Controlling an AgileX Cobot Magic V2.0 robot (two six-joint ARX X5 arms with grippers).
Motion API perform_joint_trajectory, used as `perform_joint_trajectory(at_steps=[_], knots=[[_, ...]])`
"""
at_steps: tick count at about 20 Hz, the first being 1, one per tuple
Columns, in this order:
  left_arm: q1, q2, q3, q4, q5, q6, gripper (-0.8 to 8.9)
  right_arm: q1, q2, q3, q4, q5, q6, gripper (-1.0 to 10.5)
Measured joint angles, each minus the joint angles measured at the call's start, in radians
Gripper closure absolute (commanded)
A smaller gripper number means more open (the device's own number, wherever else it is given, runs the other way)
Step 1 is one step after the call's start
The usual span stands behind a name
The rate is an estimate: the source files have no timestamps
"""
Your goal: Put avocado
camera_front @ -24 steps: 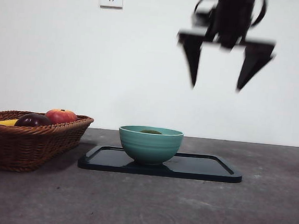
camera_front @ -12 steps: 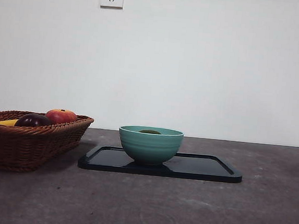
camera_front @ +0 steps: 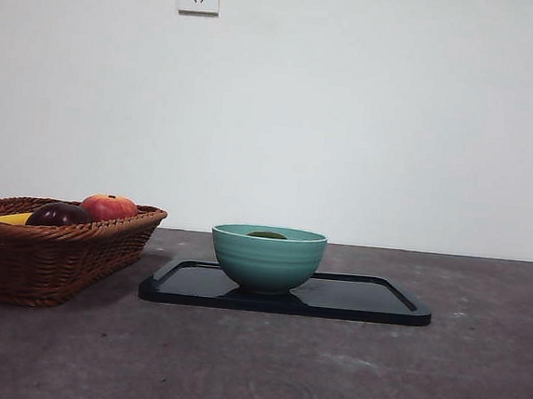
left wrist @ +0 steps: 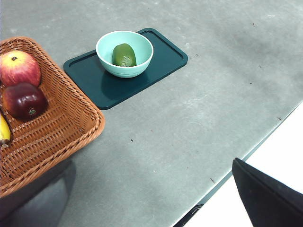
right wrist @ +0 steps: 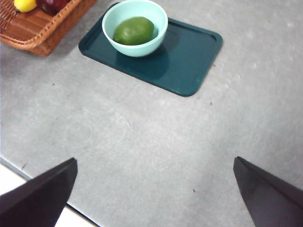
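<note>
1. While hunting for the biggest thing, start with the grey table [camera_front: 419, 381]: flat and wide, with everything else on top of it.
2. Next comes the brown wicker basket [camera_front: 47, 255], just beside the tray. Holds a red apple [camera_front: 109, 207], a dark purple fruit [camera_front: 58, 214] and a bit of yellow banana [camera_front: 8, 218]. Not for this job.
3. Then the dark tray [camera_front: 370, 302], lying flat on the table.
4. Then the green-blue bowl [camera_front: 267, 260], standing upright on the tray, at the end nearer the basket.
5. Then the two grippers, both high above the table and out of the front view. Left gripper [left wrist: 151, 163]: jaws spread wide, nothing held. Right gripper [right wrist: 155, 161]: jaws spread wide too, nothing held.
6. Last and smallest, the avocado [right wrist: 134, 30], lying inside the bowl. Looks put away already, so probably no more moves needed. If lifting it again:
   - Probably a bit heavy for its size, firm but easy to bruise.
   - Smooth and round, so maybe slippery.
   - Best to come straight down into the bowl and pinch softly across the fat middle, not the ends.
</note>
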Motion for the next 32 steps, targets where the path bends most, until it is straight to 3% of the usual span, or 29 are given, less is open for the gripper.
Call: perform_joint_trajectory(at_steps=[4,5,6,7,21,24,28,30,32], knots=[[0.000,0.000,0.000,0.000,0.000,0.000,3.28,0.000,-0.035,-0.027,0.018,0.000,0.019,3.7],[0.000,0.000,0.000,0.000,0.000,0.000,4.38,0.000,-0.035,-0.027,0.018,-0.002,0.026,5.6],[0.000,0.000,0.000,0.000,0.000,0.001,6.76,0.000,-0.035,-0.027,0.019,-0.013,0.034,8.3],[0.000,0.000,0.000,0.000,0.000,0.003,8.01,0.000,-0.035,-0.027,0.021,-0.017,0.036,9.4],[0.006,0.000,0.000,0.000,0.000,0.003,7.90,0.000,-0.035,-0.027,0.030,-0.019,0.040,9.3],[0.150,0.000,0.000,0.000,0.006,0.003,7.90,0.000,-0.035,-0.027,0.031,-0.019,0.040,9.3],[0.511,-0.024,-0.002,0.015,0.006,0.017,7.90,0.000,-0.035,-0.027,0.031,-0.019,0.040,9.3],[0.691,-0.061,-0.028,0.088,0.012,0.076,7.90,0.000,-0.035,-0.027,0.031,-0.019,0.040,9.3],[0.822,-0.114,-0.102,0.227,0.103,0.165,7.90,0.000,-0.035,-0.027,0.031,-0.019,0.040,9.3]])
